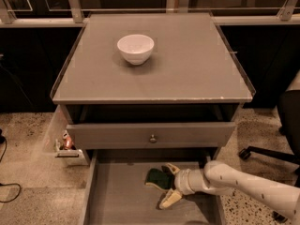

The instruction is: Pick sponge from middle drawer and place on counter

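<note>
Green-faced sponge (156,178) lay on the middle drawer (117,196) floor — the gripper (171,184) at its right edge, jaws spread wide, grasping nothing.

Speckled terrazzo floor (33,163) (dimly lit)

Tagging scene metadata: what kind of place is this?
Likely an office or lab test area: speckled floor, office chair at right, freestanding grey drawer cabinet. The claw sits open at the sponge in the middle drawer.
</note>
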Controlling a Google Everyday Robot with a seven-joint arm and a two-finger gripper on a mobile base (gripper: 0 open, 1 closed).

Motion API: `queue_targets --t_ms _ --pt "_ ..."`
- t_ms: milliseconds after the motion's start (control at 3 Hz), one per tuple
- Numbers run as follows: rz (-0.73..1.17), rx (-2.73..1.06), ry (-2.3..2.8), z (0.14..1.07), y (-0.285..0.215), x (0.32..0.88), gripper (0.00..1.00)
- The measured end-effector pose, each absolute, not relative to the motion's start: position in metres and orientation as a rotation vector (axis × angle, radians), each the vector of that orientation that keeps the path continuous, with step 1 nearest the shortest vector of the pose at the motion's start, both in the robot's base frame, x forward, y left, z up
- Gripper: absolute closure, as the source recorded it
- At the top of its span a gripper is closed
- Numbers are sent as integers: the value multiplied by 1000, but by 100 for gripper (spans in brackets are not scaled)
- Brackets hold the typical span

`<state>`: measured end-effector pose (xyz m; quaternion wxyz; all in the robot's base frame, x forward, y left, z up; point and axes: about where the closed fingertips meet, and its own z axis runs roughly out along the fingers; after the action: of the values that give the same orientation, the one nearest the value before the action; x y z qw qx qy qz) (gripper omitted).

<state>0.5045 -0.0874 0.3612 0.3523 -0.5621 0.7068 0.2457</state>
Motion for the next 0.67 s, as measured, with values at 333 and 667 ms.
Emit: queue_targets --t_ms 333,667 --pt "668 -1409 1874 351 -87 511 0" --pt "668 -1408 1875 351 -87 511 18"
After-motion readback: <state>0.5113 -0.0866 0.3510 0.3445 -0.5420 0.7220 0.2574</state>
